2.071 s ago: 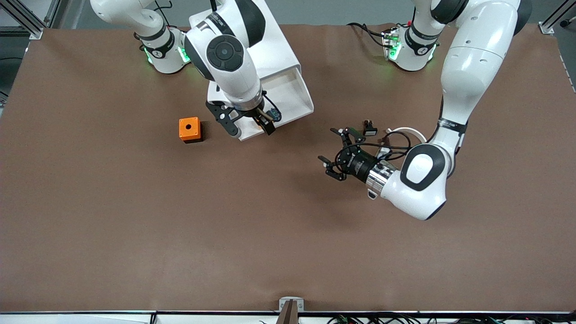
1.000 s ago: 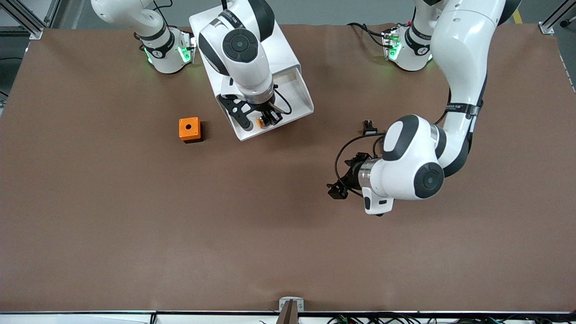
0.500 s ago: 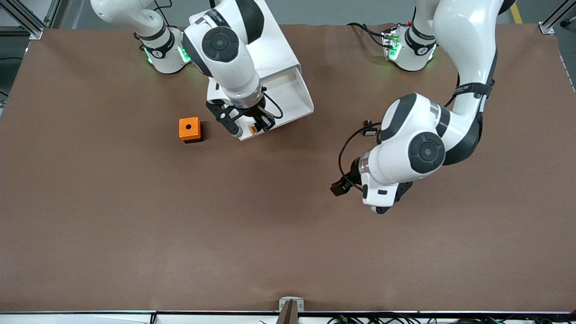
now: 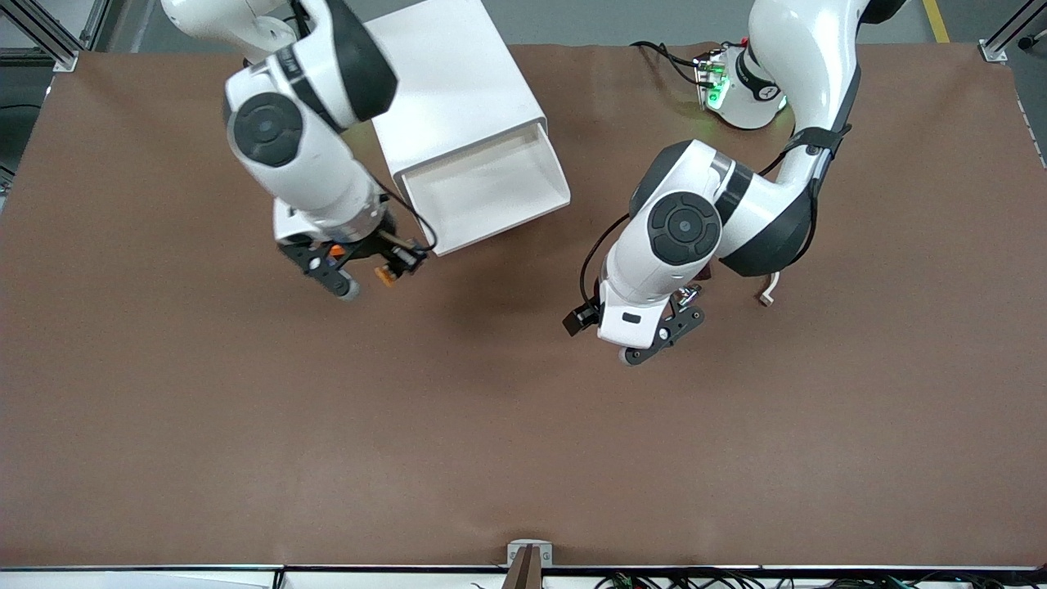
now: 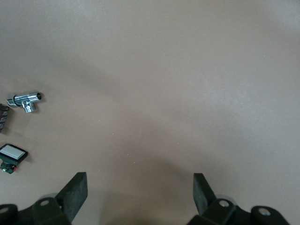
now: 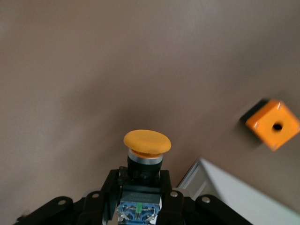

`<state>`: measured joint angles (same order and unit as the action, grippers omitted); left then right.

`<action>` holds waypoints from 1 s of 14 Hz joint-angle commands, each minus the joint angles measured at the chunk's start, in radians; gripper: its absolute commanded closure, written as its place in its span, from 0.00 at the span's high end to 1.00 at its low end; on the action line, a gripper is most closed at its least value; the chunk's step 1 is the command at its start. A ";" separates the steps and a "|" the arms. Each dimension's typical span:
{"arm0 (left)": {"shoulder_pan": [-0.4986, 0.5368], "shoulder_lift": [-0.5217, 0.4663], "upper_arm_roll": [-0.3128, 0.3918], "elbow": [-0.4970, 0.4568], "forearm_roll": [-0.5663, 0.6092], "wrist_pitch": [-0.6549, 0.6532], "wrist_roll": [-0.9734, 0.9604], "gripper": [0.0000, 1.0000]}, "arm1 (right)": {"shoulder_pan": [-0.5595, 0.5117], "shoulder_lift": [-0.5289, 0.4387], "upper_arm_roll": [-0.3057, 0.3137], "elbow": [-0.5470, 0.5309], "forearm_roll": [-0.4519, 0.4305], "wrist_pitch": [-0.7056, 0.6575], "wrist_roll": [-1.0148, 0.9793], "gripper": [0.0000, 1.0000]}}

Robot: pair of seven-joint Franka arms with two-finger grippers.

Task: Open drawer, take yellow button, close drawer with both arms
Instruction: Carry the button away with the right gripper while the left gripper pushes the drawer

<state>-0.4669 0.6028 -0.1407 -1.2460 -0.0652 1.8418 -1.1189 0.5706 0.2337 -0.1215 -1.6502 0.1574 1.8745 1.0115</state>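
Observation:
The top drawer (image 4: 505,227) of the white cabinet (image 4: 458,82) stands pulled out, and its tray looks empty. My right gripper (image 4: 391,268) is shut on the button (image 4: 383,275), gripping its black body. It hangs over the table just off the drawer's front corner. In the right wrist view the button's orange cap (image 6: 146,142) points away from the right gripper (image 6: 145,183), with its bluish end between the fingers. My left gripper (image 5: 140,190) is open and empty over bare table, toward the left arm's end from the drawer. One of its fingertips (image 4: 575,321) shows under the wrist.
An orange cube with a black hole (image 6: 273,124) sits on the table close to my right gripper. It is mostly hidden under that arm in the front view. A chrome fitting (image 5: 26,101) and a small black switch with a white face (image 5: 11,154) lie by my left gripper.
My right gripper has lifted the button out of the drawer and carried it toward the right arm's end, past the drawer's corner. The left arm has swung its gripper round, its wrist turned down.

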 commanded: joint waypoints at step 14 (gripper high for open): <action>-0.170 0.005 0.004 -0.032 0.041 0.043 -0.157 1.00 | -0.552 0.185 0.016 0.007 -0.145 0.115 -0.968 0.00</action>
<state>-0.6075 0.6078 -0.1413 -1.2712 -0.0496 1.8754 -1.2566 0.0590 0.3775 -0.1277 -1.6578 0.0333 1.9572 0.0981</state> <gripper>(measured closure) 0.000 0.608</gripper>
